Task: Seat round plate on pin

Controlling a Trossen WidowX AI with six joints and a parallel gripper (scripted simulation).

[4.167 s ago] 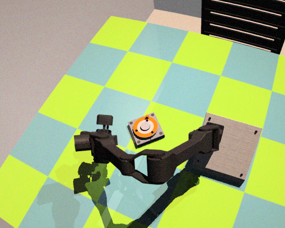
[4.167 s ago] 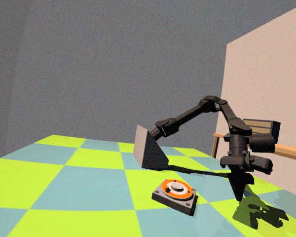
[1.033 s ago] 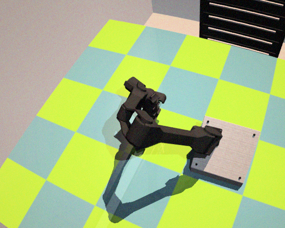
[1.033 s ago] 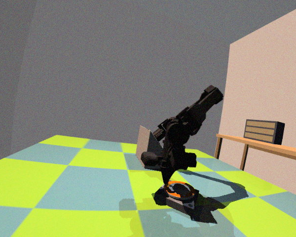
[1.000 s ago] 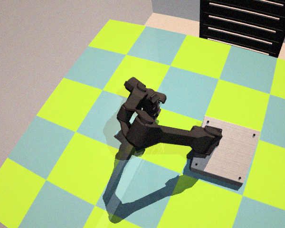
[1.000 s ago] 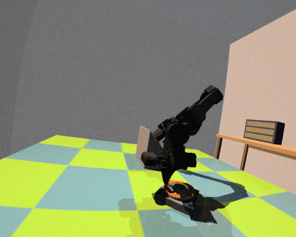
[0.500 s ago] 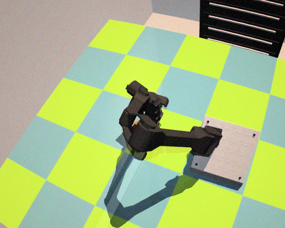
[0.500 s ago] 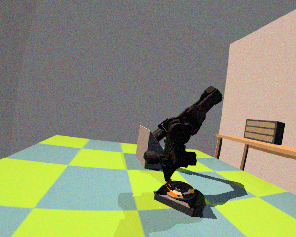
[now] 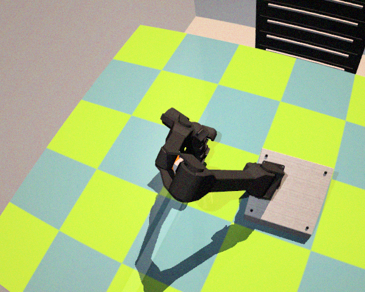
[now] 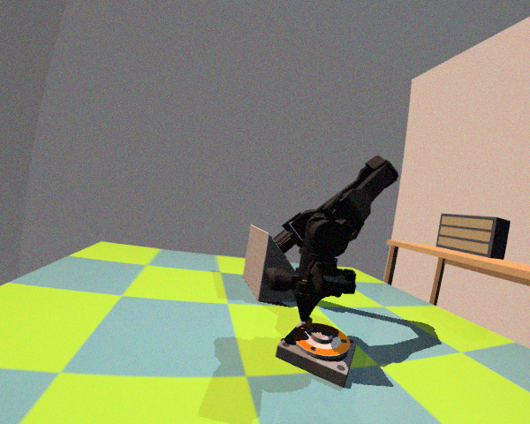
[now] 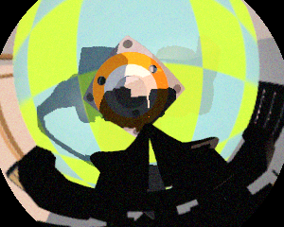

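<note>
Exterior view: the round plate (image 10: 321,341) shows whole on the square grey base (image 10: 315,358), an orange ring around a grey centre, with the post (image 10: 322,337) at its middle.
Plate attitude: whether it lies flat or rides on the pin cannot be told; the pin is not made out in any view.
Wrist view: the plate (image 11: 131,89) shows holes in its orange ring at the left and upper right, and the base (image 11: 127,45) shows its corners beyond the rim.
Top view: only a sliver of orange and grey (image 9: 177,163) shows through the arm (image 9: 226,180); the rest is covered.
Tool: the tool (image 10: 304,318) is pinched fully narrow with nothing between its fingers, pointing down at the plate's far-left rim; contact cannot be told.
Fingers: in the wrist view the fingers form 1 dark wedge whose tip just reaches the plate's near edge.
Worktop: the checkered worktop (image 10: 141,329) lies open on the left and front of the base.
Mount: the arm's grey mounting slab (image 9: 297,194) sits well apart on the right.
Edges: a shelf (image 10: 465,262) with a drawer box (image 10: 473,235) stands along the right wall.
</note>
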